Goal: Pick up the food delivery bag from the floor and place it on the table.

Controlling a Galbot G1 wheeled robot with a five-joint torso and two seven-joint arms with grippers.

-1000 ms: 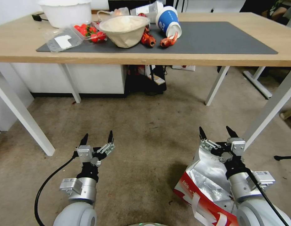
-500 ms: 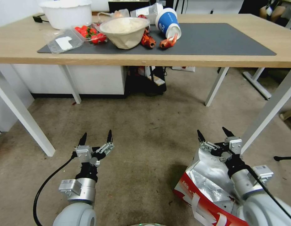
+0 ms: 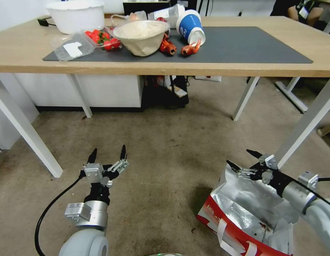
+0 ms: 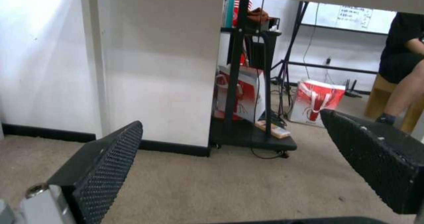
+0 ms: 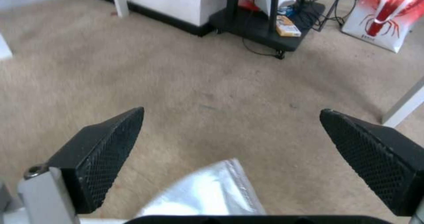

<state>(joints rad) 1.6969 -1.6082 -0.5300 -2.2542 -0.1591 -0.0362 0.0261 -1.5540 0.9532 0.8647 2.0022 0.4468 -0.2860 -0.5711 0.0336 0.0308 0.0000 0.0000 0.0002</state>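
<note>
On the left, the left gripper (image 3: pixel 107 153) hovered low over the floor (image 3: pixel 165 142), its jaws apart and empty, in almost the same place as a second before. Its black fingertips (image 4: pixel 110 157) had a fine dotted rubber texture and a wedge shape.

The change was on the right. The right gripper (image 3: pixel 244 159), which one second earlier pointed forward above the far edge of the food delivery bag (image 3: pixel 243 209), had swung outward to the robot's right and turned toward the left, so that it lay nearly level over the bag's open mouth. Its jaws were apart and held nothing. I judged that the arm was arranging itself to take the rim or a handle, so the lifting was not yet begun.

The bag stood on the floor at the robot's right, well below the table (image 3: pixel 15 53). Its lining was crinkled silver foil, thin and shiny; the side was red paper, with flat white strap handles (image 3: pixel 223 231). The floor looked matte, brownish-grey and stained. The tabletop was smooth light wood, with a dark grey mat (image 3: pixel 250 46) on it.
</note>
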